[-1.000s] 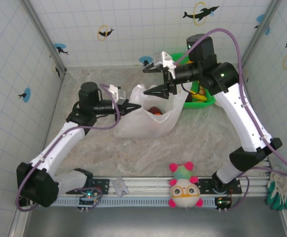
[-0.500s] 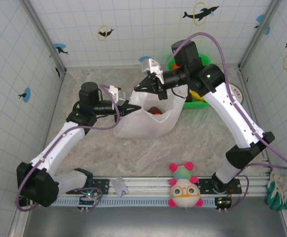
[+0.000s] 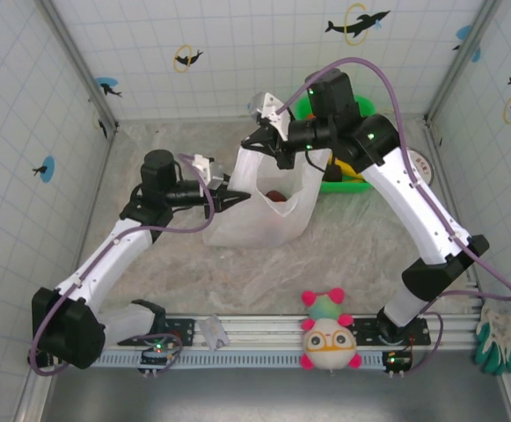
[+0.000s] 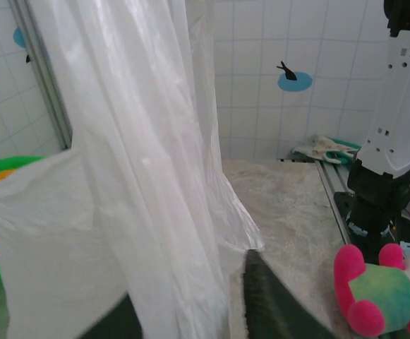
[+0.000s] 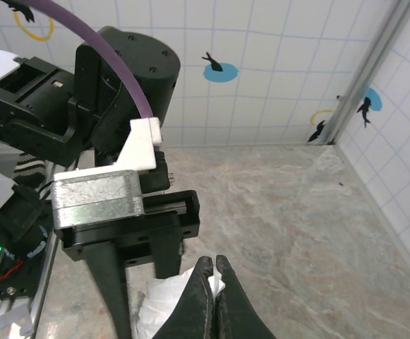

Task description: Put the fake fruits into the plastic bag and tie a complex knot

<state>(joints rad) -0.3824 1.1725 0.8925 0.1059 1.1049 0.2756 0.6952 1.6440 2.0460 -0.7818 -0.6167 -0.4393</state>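
At 6 o'clock, on the near rail, sits a plush toy, and a green glove lies off at 4 o'clock. In the middle of the counter stands the plastic bag, mouth open, with a red fruit lying inside. The left fingers meet the bag's rim from 9 o'clock. In the left wrist view the sheet hangs between them while they stand slightly apart, and I cannot tell whether they clamp it. At the bag's 12 o'clock the right fingers are pressed together on a handle strap, holding it raised. Farther back, at 1 o'clock, the green basket holds a yellow banana.
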